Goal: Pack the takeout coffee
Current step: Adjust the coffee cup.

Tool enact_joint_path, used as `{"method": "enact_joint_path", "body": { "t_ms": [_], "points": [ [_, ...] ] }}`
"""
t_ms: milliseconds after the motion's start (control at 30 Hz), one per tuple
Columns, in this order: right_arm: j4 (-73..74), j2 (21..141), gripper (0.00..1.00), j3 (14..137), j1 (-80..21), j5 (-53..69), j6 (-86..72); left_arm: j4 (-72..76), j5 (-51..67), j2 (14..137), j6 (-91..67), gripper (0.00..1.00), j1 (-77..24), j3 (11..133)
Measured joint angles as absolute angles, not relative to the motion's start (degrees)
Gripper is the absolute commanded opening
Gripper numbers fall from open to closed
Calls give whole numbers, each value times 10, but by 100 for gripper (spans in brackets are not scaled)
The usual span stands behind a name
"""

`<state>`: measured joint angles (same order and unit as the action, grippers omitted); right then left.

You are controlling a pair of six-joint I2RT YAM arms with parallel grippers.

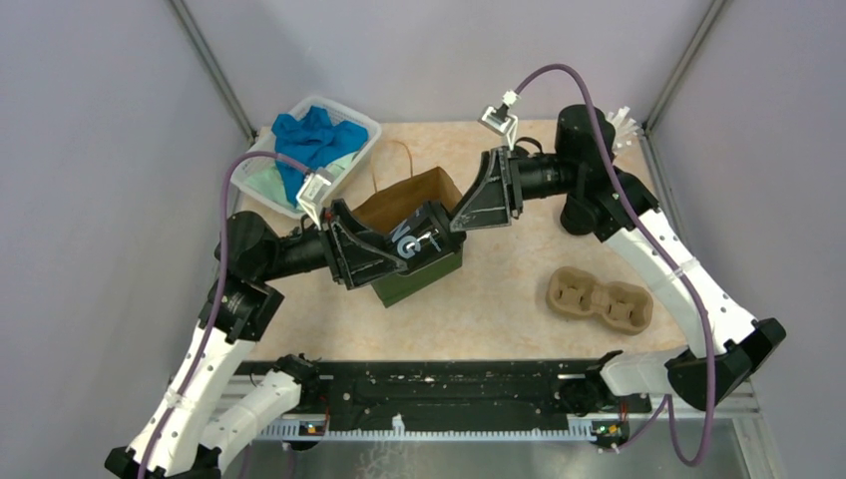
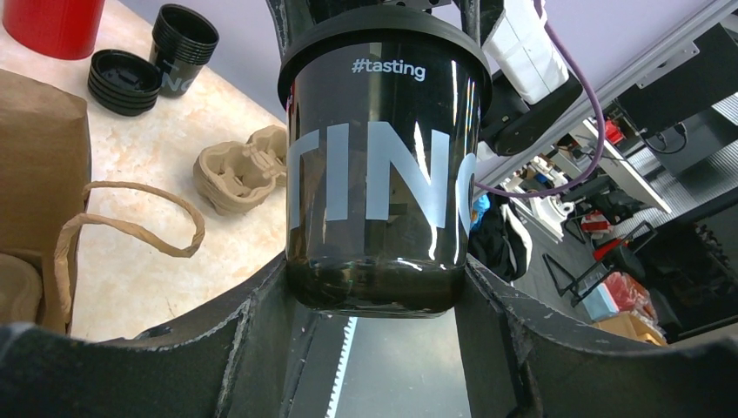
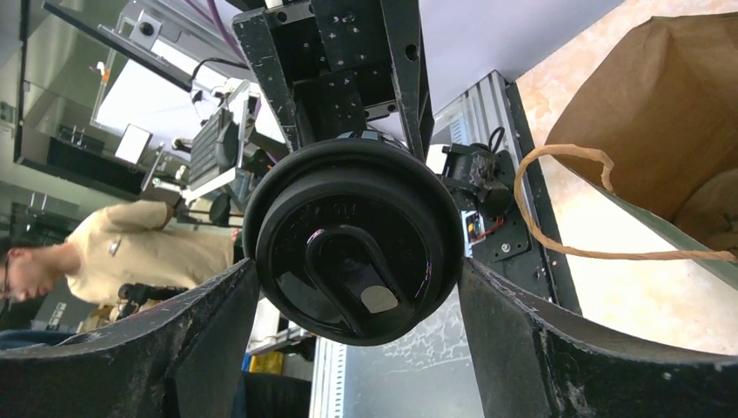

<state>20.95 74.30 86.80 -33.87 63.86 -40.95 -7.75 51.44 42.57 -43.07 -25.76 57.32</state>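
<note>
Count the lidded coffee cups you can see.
1: the lidded black cup, clamped in the left jaws over the paper bag. More may be hidden inside the bag.

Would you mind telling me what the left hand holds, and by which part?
A lidded black cup, pinched across its lower wall near the base.

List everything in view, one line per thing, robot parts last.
Black lidded disposable cup with white lettering: one, black, held sideways over the bag.
Brown paper bag with green side: one, brown and green, table centre, open.
Tan pulp two-cup carrier: one, tan, right of the bag, empty.
Stack of black cups: one stack, black, far right.
Stack of black lids: one stack, black, beside those cups.
Red cup: one, red, near the stacks.
White basket of cloths: one, white, far left.
Left gripper: shut on the cup.
Right gripper: open, flanking the lid.
</note>
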Motion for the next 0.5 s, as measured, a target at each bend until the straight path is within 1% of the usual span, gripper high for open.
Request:
{"method": "enact_joint_path", "body": {
  "t_ms": [67, 167, 500],
  "points": [
    [210, 744, 75, 868, -339, 635, -409, -78, 514, 427, -431, 46, -257, 573],
    [205, 744, 74, 868, -341, 635, -410, -80, 514, 427, -430, 45, -256, 573],
    [209, 744, 78, 868, -347, 623, -406, -93, 516, 434, -420, 42, -256, 580]
  ]
}}
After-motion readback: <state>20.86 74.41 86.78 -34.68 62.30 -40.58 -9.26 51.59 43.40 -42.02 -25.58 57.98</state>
